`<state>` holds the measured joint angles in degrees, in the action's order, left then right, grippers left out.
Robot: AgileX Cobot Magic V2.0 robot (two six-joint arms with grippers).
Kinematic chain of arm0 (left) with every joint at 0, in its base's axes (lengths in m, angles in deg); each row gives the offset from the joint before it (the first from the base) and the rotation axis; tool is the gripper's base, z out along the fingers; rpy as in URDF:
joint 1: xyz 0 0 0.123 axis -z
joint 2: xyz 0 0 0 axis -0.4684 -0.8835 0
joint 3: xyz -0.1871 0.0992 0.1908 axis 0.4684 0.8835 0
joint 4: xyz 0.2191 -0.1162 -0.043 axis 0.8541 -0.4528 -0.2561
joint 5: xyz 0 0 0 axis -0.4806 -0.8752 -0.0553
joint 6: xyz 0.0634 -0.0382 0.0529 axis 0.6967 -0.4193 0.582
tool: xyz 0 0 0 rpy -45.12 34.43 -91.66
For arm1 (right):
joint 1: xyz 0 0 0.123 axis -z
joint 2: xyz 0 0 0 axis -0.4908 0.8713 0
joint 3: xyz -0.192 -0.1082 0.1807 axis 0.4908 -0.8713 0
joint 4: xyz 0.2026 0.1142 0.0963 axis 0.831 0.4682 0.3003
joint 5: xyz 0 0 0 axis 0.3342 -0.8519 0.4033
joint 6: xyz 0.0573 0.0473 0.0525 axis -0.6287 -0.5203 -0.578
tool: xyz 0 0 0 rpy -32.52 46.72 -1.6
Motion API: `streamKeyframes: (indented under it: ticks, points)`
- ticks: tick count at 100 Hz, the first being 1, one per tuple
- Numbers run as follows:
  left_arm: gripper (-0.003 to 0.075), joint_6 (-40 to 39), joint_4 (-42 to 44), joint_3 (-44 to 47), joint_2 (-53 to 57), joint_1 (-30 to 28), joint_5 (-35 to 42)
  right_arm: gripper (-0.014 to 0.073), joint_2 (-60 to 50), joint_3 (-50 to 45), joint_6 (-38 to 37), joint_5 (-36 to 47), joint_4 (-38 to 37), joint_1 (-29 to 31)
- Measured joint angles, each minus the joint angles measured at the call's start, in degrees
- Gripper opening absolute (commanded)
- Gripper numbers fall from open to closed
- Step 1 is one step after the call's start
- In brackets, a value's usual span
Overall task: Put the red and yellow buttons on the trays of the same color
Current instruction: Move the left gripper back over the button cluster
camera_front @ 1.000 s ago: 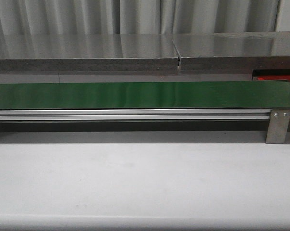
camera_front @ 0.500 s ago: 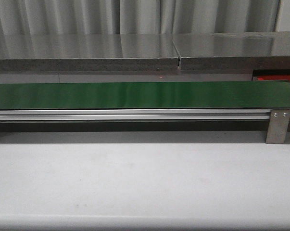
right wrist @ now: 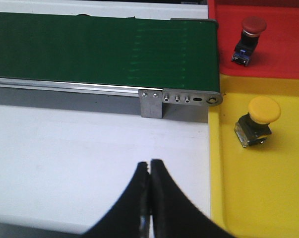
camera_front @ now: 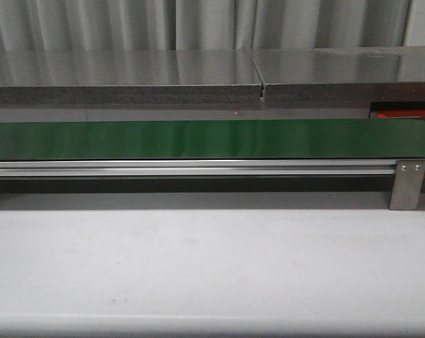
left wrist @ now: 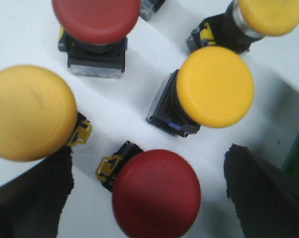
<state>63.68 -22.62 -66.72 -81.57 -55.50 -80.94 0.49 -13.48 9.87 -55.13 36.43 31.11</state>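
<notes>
Belt bare, buttons waiting

Belt (camera_front: 198, 139) looks unchanged from a second ago: nothing delivered yet. Red tray (right wrist: 283, 49) and yellow tray (right wrist: 258, 188) hold one matching button each. Left pincer (left wrist: 149, 198) gapes over a red button (left wrist: 155, 193); right pincer (right wrist: 150, 171) is closed, empty.

Pretty plain setup: a white tabletop (camera_front: 212, 267) fills the 6 o'clock half, with a few faint smudges. Across the middle runs a long green conveyor belt (camera_front: 198, 139) on an aluminium rail (camera_front: 191, 167), with a metal bracket (camera_front: 407, 184) at 3 o'clock. Behind it sits a shiny steel shelf (camera_front: 127, 70), and grey pleated curtains (camera_front: 198, 24) hang at 12 o'clock.
</notes>
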Motion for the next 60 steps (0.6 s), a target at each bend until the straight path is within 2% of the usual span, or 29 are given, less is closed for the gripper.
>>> streamKeyframes:
  ticks: [13, 24, 41, 60]
  points:
    - [0.0573, 0.14, 0.0, -0.41, 0.0, 0.0, 0.0, -0.0067, 0.0, 0.0, 0.0, 0.0, 0.0, 0.0]
    - [0.0533, 0.14, 0.0, -0.5, 0.0, 0.0, 0.0, -0.0067, 0.0, 0.0, 0.0, 0.0, 0.0, 0.0]
    - [0.0405, 0.14, 0.0, -0.5, 0.0, 0.0, 0.0, -0.0067, 0.0, 0.0, 0.0, -0.08, 0.0, 0.0]
    - [0.0216, 0.14, 0.0, -0.5, 0.0, 0.0, 0.0, -0.0067, 0.0, 0.0, 0.0, -0.08, 0.0, 0.0]
